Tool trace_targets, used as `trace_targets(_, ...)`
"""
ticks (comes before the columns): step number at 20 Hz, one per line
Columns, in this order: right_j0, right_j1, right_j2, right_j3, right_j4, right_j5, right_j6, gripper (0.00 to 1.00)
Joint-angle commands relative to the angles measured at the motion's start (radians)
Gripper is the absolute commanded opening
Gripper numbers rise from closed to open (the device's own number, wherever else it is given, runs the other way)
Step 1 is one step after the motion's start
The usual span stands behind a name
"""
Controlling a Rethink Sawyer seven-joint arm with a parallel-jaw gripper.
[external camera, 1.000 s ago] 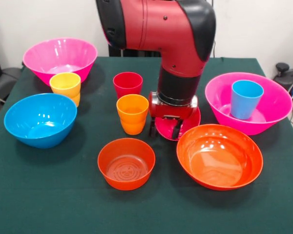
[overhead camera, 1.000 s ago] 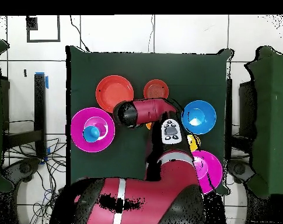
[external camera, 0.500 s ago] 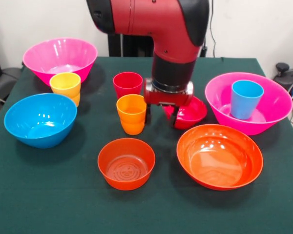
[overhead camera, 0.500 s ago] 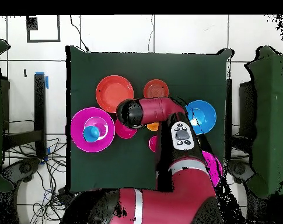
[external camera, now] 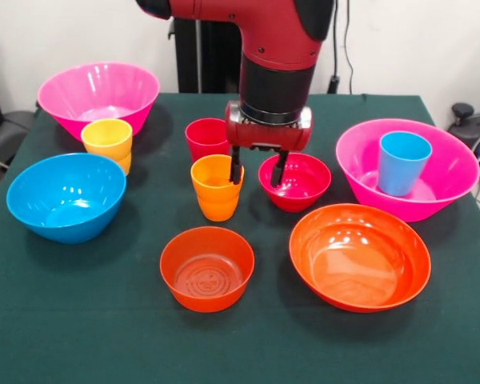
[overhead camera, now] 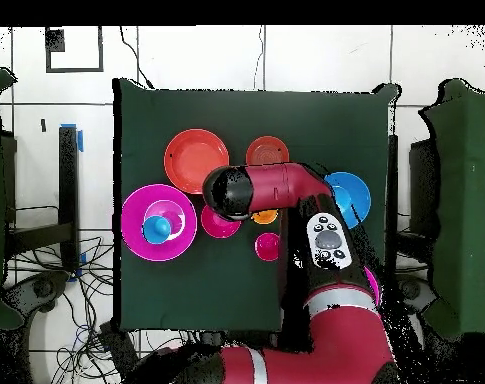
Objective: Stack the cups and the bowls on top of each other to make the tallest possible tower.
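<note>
Front view first. Gripper point(external camera: 257, 170) at centre frame, fingers spread and empty: one finger tip point(external camera: 235, 174) in the gap beside the orange cup point(external camera: 217, 186), the other at the near left rim of the small crimson bowl point(external camera: 298, 182). Nothing clamped; bowl sitting flat and upright on the green table point(external camera: 80, 320), so probably just set there or being lined up for a rim pinch. Red cup point(external camera: 209, 138) just behind the orange one. Yellow cup point(external camera: 108, 144) at left, in front of the pink bowl point(external camera: 98, 94) at upper left and above the blue bowl point(external camera: 66, 196). Blue cup point(external camera: 403, 162) standing upright inside the second pink bowl point(external camera: 428, 180) at right, likely a nested start to a tower. Small orange bowl point(external camera: 207, 267) at lower centre, wide shallow orange bowl point(external camera: 359, 255) at lower right, both open side up. No tower of any height yet.

Overhead view next. Arm point(overhead camera: 286, 190) reaching up from the bottom and covering mid-table, gripper hidden beneath it. Crimson bowl point(overhead camera: 219, 221) visible just right of the pink bowl point(overhead camera: 136, 225) holding the blue cup point(overhead camera: 158, 229). Wide orange bowl point(overhead camera: 196, 158) and small orange bowl point(overhead camera: 268, 152) toward the top, blue bowl point(overhead camera: 348, 185) at right partly under the arm, red cup point(overhead camera: 267, 245) below centre. Pieces well spread, leaving room for a finger at each rim.
</note>
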Motion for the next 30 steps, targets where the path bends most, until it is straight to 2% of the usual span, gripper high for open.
trace_targets(1,0.003,0.07,0.108,0.006,-0.136,-0.038,-0.21,1.0)
trace_targets(7,-0.005,0.074,0.123,0.0,-0.202,-0.069,-0.215,1.0)
trace_targets(13,0.008,0.063,0.12,0.005,-0.266,-0.133,-0.162,1.0)
trace_targets(23,0.005,0.054,0.134,0.009,-0.31,-0.156,-0.148,1.0)
trace_targets(30,-0.003,0.055,0.142,0.007,-0.368,-0.191,-0.171,1.0)
